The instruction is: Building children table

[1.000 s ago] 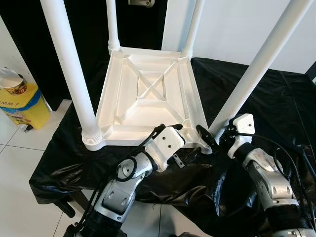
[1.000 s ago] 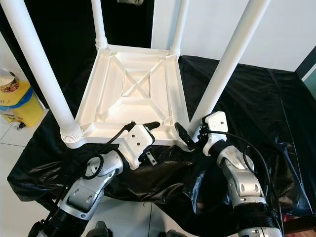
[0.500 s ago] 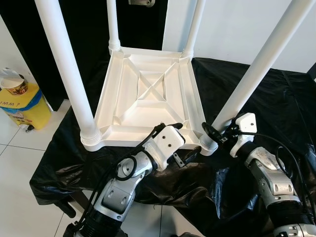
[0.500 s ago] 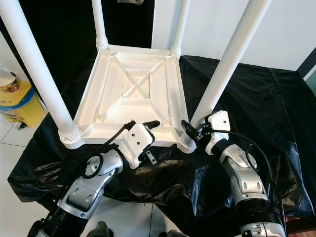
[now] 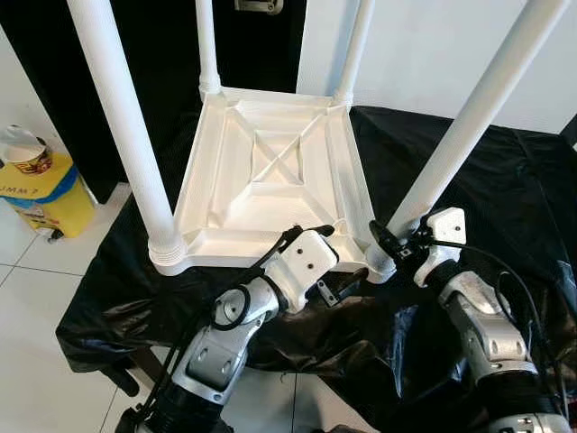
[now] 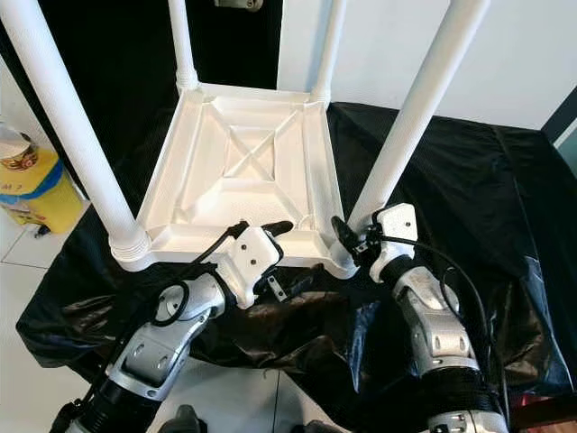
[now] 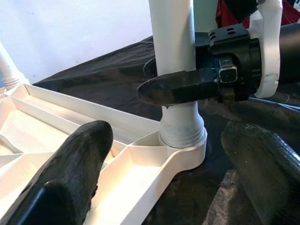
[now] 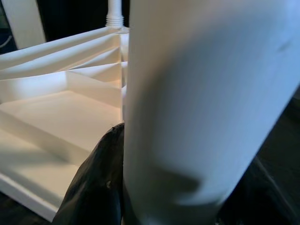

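Here the upturned table (image 5: 270, 176) points its legs up — right gripper (image 5: 389, 245) jaws pinch one leg (image 5: 469, 117).

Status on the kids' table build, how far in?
Done: the white tabletop lies upside down on the black sheet with all four legs standing in its corner sockets. In hand: the right gripper is clamped on the near-right leg just above its socket, probably seating it; the left gripper waits open by the near edge. Left: confirm the legs are tight, flip the table upright.
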Tool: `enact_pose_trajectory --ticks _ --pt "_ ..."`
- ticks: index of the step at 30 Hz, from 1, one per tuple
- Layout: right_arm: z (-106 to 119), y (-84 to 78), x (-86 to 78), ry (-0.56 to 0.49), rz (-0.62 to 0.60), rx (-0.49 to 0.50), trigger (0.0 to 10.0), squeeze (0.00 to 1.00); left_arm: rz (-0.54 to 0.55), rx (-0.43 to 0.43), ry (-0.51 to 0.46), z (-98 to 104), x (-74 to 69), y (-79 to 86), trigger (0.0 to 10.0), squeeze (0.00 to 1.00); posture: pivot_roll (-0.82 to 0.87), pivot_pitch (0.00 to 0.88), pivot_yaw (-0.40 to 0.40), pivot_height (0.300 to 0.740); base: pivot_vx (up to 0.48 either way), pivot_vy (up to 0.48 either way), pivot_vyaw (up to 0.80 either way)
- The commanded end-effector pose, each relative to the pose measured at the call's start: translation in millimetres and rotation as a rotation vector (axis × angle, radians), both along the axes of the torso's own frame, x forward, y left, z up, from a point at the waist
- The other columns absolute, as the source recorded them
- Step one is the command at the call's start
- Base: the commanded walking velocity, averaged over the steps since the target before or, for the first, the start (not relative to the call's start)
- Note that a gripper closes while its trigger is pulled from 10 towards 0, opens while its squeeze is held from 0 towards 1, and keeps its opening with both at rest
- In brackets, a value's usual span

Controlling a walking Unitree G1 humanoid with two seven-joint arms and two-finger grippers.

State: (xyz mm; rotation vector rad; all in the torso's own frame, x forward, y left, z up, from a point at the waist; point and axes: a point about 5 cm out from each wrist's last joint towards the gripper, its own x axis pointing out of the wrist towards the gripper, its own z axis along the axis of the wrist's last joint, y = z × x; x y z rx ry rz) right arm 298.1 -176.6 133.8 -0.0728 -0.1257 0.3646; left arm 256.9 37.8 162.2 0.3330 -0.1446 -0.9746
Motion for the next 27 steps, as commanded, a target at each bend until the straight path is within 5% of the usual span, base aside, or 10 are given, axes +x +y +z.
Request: enact_pose_trajectory --ticks 1,6,13,27 --pt "-9.8 -10.9 -2.1 0.048 -0.081 -0.034 10.0 0.0 0.008 -0.004 0.003 -1.8 -1.4 -2.4 10.0 0.0 0.12 0.061 -0.116 0.74 0.0 0.0 0.0" --pt "-12.2 -10.8 -2.8 0.06 -0.15 -0.013 10.0 0.0 0.009 -0.004 0.003 -2.3 -1.7 -2.9 10.0 0.0 0.13 0.06 -0.122 0.74 0.0 0.0 0.0" --pt "-21.1 9.4 -12.2 0.094 -0.348 0.059 10.0 0.0 0.017 -0.01 0.005 -2.7 -2.4 -3.3 10.0 0.0 0.14 0.055 -0.135 0.74 0.0 0.0 0.0" --pt "-20.2 20.9 -17.6 0.1 -0.459 0.089 10.0 0.0 0.017 -0.008 0.005 -3.0 -3.3 -3.4 10.0 0.0 0.14 0.051 -0.133 0.74 0.0 0.0 0.0"
